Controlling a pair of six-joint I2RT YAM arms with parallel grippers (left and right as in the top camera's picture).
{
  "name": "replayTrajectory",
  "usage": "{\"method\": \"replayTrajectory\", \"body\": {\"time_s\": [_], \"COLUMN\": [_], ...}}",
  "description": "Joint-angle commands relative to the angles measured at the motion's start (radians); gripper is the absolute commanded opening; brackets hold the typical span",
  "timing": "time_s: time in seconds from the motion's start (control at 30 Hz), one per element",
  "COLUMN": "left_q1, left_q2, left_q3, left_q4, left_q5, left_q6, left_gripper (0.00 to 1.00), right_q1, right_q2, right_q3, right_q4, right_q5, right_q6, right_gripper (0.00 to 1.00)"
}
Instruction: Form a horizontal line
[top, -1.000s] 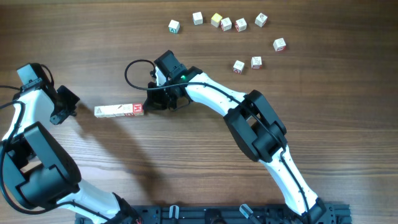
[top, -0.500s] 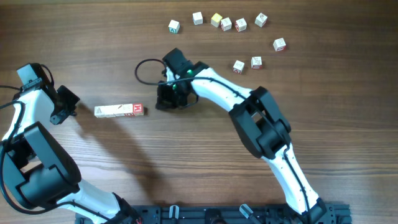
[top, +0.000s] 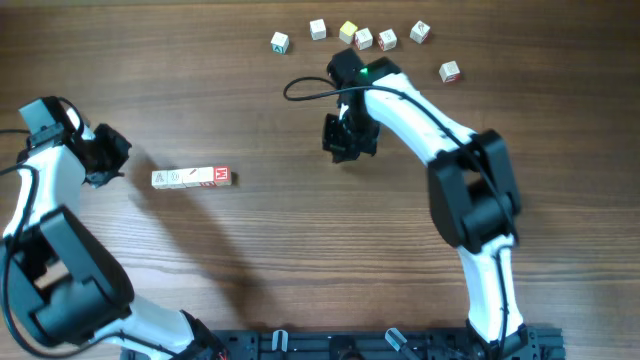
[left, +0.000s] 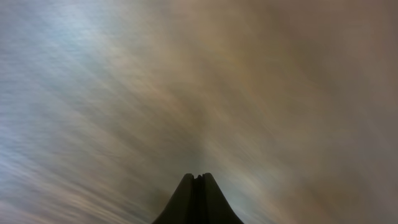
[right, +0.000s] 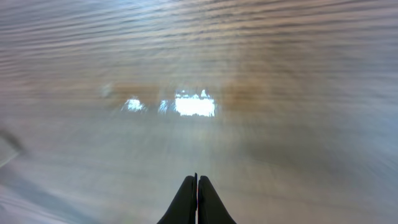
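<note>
- The row of cubes (top: 190, 178) lies level on the table (top: 300, 260), left of centre; its cubes sit edge to edge, and the M cube (top: 222, 177) closes the right end.
- The right gripper (top: 348, 140) hangs over bare wood, well apart from the row and below the loose cubes (top: 364, 39) scattered along the top edge; its wrist view shows the fingers (right: 191, 194) pressed together with nothing between them.
- The left gripper (top: 104, 158) sits near the row's left end without touching it; its wrist view, though smeared, shows the tips closed and empty too.
- The step in hand looks like drawing both empty grippers back from the row.
- To add another cube later, spread the fingers before coming down; a closed tip would only shove a cube aside.
- Pick a cube with room around it, such as the outlying one at the left (top: 280, 42); take it across two flat opposite faces, squarely, so that it does not twist.
- Set it down just beside the M cube, face to face and in line; lower it straight and let go before pulling away, since a sideways nudge could break the row.
</note>
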Motion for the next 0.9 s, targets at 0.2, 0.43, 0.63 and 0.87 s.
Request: {"method": "replayTrajectory", "body": {"time_s": [0.2,0.43,0.63,0.87], "left_q1": [-0.064,-0.133,-0.133,-0.133], "left_q2": [-0.587,-1.102,-1.254,-1.253], "left_q3": [0.021,0.021,0.021,0.018], "left_q4": [-0.206,-0.375,-0.452,-0.497], "left_q5": [0.501,0.452,0.445,0.445], "left_q6": [0.244,0.317,0.317,0.317], "left_gripper": [0.04,0.98,1.00,1.00], "right_q1": [0.012,0.012,0.013,0.012], "right_q2": [-0.535,-1.015,-1.259,-1.375], "right_q3": [0.004,0.004,0.004,0.004], "right_q4": [-0.298,-0.393,-0.393,-0.395], "right_q5": [0.440,0.504,0.504,0.504], "right_q6": [-0.017,-0.021,-0.020,-0.019], "right_gripper": [0.04,1.00,1.00,1.00]}}
